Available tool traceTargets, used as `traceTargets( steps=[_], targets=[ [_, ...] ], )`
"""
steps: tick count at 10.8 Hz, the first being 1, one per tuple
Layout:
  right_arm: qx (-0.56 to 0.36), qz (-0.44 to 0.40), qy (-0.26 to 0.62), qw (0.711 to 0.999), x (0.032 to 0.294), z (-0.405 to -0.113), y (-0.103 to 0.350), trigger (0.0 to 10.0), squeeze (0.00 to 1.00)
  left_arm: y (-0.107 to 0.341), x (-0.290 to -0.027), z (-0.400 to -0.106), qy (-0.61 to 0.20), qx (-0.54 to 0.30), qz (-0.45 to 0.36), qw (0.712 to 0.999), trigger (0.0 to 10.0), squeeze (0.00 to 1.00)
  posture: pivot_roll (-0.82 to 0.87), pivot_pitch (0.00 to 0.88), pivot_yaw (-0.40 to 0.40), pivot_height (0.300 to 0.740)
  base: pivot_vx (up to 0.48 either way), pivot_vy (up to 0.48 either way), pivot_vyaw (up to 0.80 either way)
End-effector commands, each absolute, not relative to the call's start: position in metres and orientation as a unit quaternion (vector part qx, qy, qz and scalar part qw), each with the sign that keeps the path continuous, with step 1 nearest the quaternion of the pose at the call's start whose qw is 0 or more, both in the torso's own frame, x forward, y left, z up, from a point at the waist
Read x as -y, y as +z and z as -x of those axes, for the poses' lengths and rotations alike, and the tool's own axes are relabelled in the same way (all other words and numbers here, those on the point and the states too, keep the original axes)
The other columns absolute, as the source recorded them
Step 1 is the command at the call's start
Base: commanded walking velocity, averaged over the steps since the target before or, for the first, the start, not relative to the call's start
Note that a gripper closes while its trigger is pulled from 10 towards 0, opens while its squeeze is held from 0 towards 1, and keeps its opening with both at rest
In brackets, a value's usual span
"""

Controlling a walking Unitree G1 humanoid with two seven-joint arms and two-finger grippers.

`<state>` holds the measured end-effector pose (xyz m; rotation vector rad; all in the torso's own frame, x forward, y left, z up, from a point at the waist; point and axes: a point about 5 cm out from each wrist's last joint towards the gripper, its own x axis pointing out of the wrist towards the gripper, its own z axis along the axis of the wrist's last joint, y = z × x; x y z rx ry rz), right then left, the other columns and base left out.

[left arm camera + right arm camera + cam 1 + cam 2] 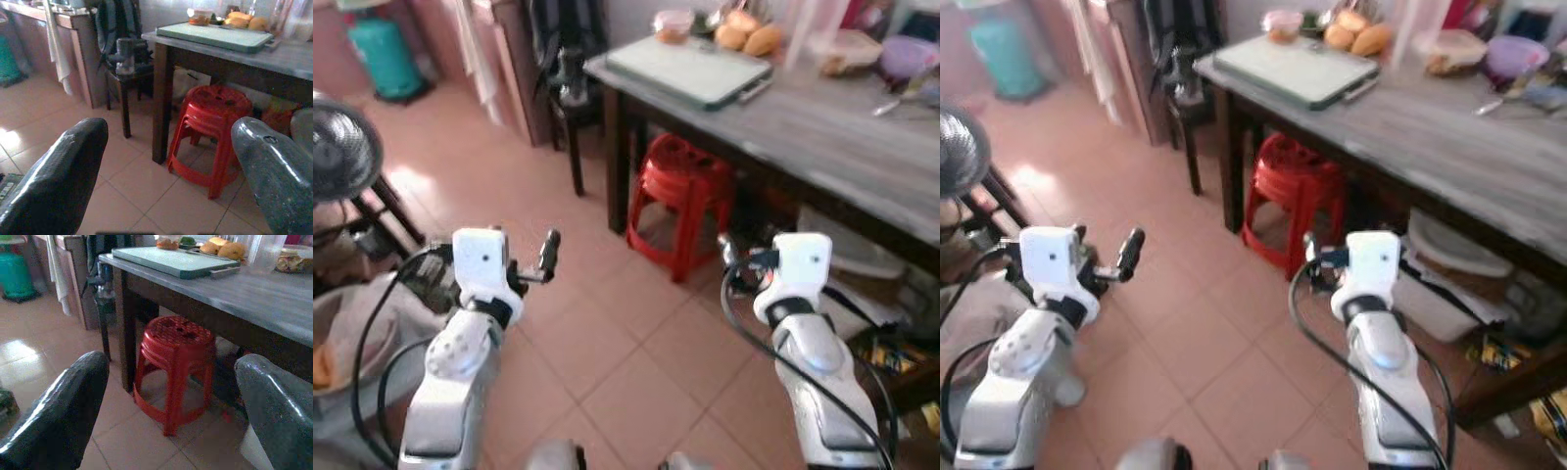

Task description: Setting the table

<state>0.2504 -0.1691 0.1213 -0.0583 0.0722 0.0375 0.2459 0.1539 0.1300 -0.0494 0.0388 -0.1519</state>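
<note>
Both arms reach forward over the floor point(636, 362), left gripper point(168, 171) and right gripper point(171, 406) with jaws spread and holding nothing. The table point(832, 137) is cut off at the edge.

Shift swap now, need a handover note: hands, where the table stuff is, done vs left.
Left hand: open, empty, held out over the tiled floor, short of the table.
Right hand: open, empty, same height, facing the red stool under the table.
Table: grey top ahead and to the right. Green board on the near corner; oranges, a small bowl, clear containers and a purple bowl further back.
Done: nothing picked up or placed so far as visible.
Left: approach the table, then all the setting.
</note>
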Motion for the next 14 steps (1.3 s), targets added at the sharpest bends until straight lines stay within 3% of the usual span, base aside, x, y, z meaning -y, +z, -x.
traceTargets(
  steps=[1,2,3,6,14],
  targets=[
    [-0.047,0.042,0.014,0.998,0.1696,-0.2496,0.1189,10.0,0.0,0.1288,-0.1562,-0.2441,-0.065,-0.025,0.024,0.997,10.0,0.0,0.02,0.0,0.015,0.74,0.0,0.0,0.0],
    [-0.049,0.052,0.009,0.997,0.1668,-0.2497,0.117,10.0,0.0,0.1273,-0.1552,-0.244,-0.065,-0.029,0.023,0.997,10.0,0.0,0.01,0.0,0.014,0.74,0.0,0.0,0.0],
    [-0.067,-0.011,0.01,0.998,0.1617,-0.2475,0.113,10.0,0.0,0.1263,-0.1555,-0.2441,-0.062,-0.032,0.022,0.997,10.0,0.0,0.01,0.0,0.014,0.74,0.0,0.0,0.0],
    [-0.059,-0.004,0.007,0.998,0.1678,-0.248,0.1158,10.0,0.0,0.1268,-0.1537,-0.2455,-0.068,-0.028,0.02,0.997,10.0,0.0,0.01,0.0,0.01,0.74,0.0,0.08,0.0],
    [-0.05,-0.009,0.003,0.999,0.1664,-0.2494,0.1179,10.0,0.0,0.1287,-0.1509,-0.2462,-0.077,-0.023,0.013,0.997,10.0,0.0,0.02,0.0,0.015,0.74,0.0,0.363,-0.8]
  ],
)
